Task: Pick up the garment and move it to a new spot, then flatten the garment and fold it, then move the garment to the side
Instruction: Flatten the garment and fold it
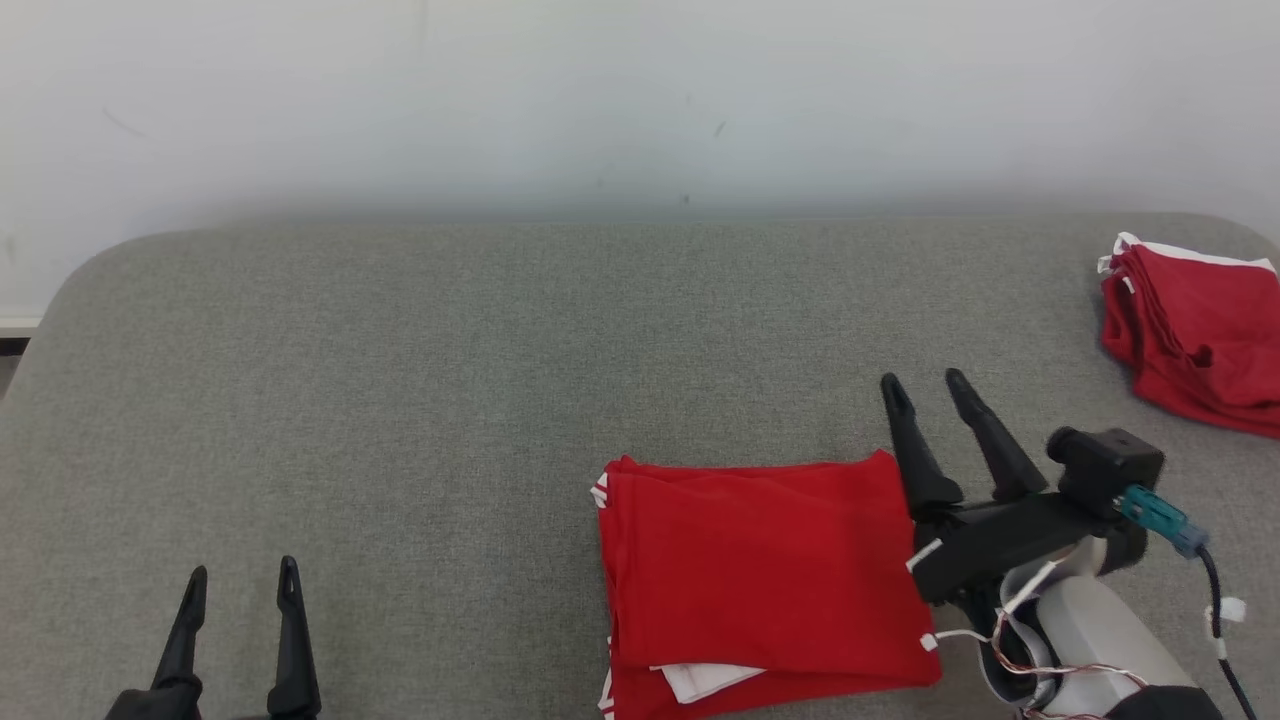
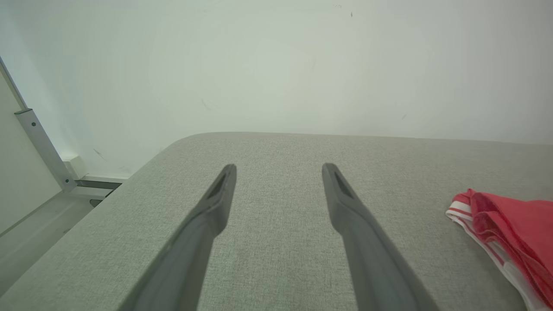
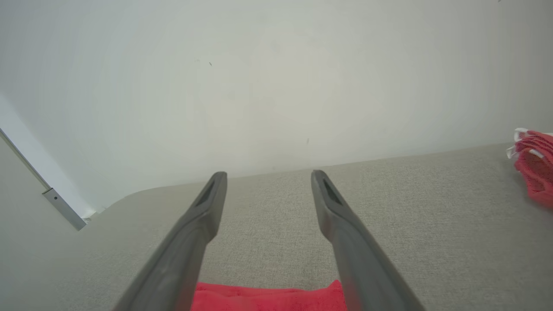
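Observation:
The garment (image 1: 760, 570) is red with white trim and lies folded into a neat rectangle on the grey table (image 1: 450, 400), right of centre near the front edge. My right gripper (image 1: 925, 385) hovers open at the fold's far right corner, holding nothing. In the right wrist view its fingers (image 3: 194, 233) stand apart over bare table, with the garment's red edge (image 3: 268, 298) low between them. My left gripper (image 1: 240, 575) is open at the lower left, well away from the cloth. In the left wrist view the garment's striped edge (image 2: 510, 237) lies to the right of the left gripper (image 2: 278, 168).
A second pile of red cloth with white trim (image 1: 1195, 335) sits at the table's far right edge; the right wrist view catches it as a red heap (image 3: 533, 166). A pale wall (image 1: 640, 100) runs behind the table. A metal bracket (image 2: 43, 147) stands past the table's left corner.

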### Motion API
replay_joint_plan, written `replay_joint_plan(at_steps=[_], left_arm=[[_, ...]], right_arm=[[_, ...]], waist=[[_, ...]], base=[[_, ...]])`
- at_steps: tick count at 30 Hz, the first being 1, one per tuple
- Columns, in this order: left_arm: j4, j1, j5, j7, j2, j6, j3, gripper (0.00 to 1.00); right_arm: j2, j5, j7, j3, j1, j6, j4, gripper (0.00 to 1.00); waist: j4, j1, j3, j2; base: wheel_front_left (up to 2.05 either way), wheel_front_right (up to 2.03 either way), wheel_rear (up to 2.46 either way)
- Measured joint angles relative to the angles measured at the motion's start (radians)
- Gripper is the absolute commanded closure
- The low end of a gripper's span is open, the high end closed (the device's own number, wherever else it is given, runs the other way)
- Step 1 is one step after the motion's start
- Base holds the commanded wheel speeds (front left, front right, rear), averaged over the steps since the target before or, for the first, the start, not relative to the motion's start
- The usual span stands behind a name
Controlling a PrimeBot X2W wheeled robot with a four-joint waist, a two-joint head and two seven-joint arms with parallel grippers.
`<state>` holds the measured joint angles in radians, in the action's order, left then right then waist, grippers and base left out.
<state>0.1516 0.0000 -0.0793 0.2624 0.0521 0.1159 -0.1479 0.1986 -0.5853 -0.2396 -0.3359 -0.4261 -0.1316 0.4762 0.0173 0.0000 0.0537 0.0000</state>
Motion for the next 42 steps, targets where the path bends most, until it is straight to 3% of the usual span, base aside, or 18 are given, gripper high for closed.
replay_joint_plan(at_steps=[8, 16, 31, 42], left_arm=[[-0.012, 0.011, 0.009, 0.000, 0.000, 0.003, -0.009, 0.00], [-0.026, 0.017, 0.018, 0.000, -0.001, 0.001, -0.009, 0.00], [-0.037, 0.048, 0.018, 0.000, -0.001, -0.007, 0.001, 0.00], [-0.077, 0.088, 0.015, 0.000, 0.022, 0.005, 0.029, 0.00]], right_arm=[[0.040, 0.063, -0.016, 0.119, 0.108, 0.000, -0.078, 0.00], [0.010, 0.124, -0.022, 0.208, 0.213, 0.000, -0.186, 0.00], [-0.023, 0.191, -0.022, 0.245, 0.393, 0.000, -0.278, 0.00], [-0.042, 0.209, -0.022, 0.245, 0.420, 0.000, -0.294, 0.00]], waist=[[-0.019, 0.0000, -0.004, 0.0000], [-0.041, 0.0000, -0.016, 0.0000], [-0.063, -0.0001, -0.058, 0.0000], [-0.060, -0.0001, -0.073, -0.0001]], base=[[0.00, 0.00, 0.00], [0.00, 0.00, 0.00], [0.00, 0.00, 0.00], [0.00, 0.00, 0.00]])
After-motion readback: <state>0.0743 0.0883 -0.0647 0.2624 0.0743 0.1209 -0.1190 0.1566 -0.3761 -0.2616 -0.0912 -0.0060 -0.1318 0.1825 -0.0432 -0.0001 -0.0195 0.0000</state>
